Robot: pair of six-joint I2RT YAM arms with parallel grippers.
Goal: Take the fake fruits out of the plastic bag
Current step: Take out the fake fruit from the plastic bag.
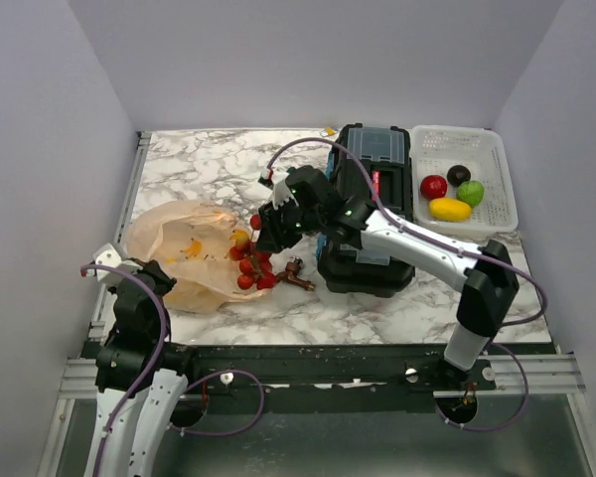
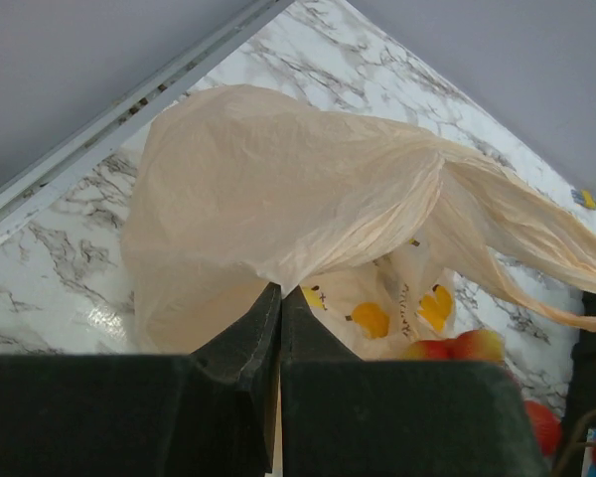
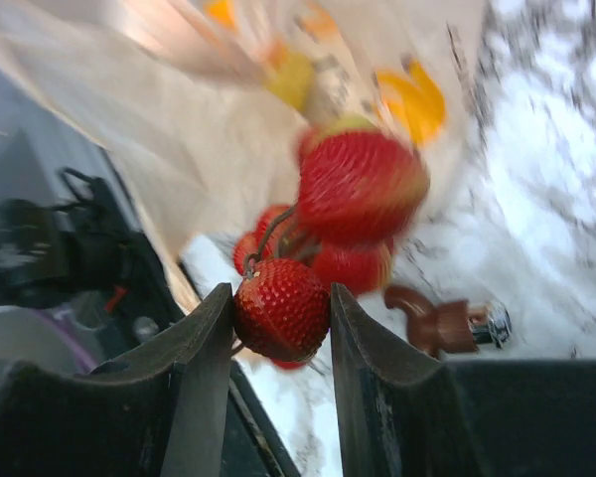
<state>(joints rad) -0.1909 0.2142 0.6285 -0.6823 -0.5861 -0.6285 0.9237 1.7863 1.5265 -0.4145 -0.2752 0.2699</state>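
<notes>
The white perforated basket (image 1: 499, 204), at the upper right of the top view, holds four of the fake fruits: a red ball (image 1: 433, 186), a dark ball (image 1: 459, 175), a green ball (image 1: 470, 192) and a yellow oval (image 1: 449, 209). The plastic bag (image 1: 174, 260) lies left of centre on the marble table (image 1: 209, 159), and orange-yellow pieces (image 1: 191, 246) show through its film. The cluster of red berries (image 1: 253, 266) sits at the bag's right-hand mouth, in mid-frame. It is just left of the black toolbox (image 1: 372, 214) and beside the brown tap (image 1: 296, 275). The right gripper (image 3: 280, 298) grasps one berry of this cluster between its fingers. The other berries bunch just beyond its tips, though the blur hides whether they rest on the table. The left gripper (image 2: 279, 298) is clenched at the bag's near lower edge, and the film seems pinched at its tips.
</notes>
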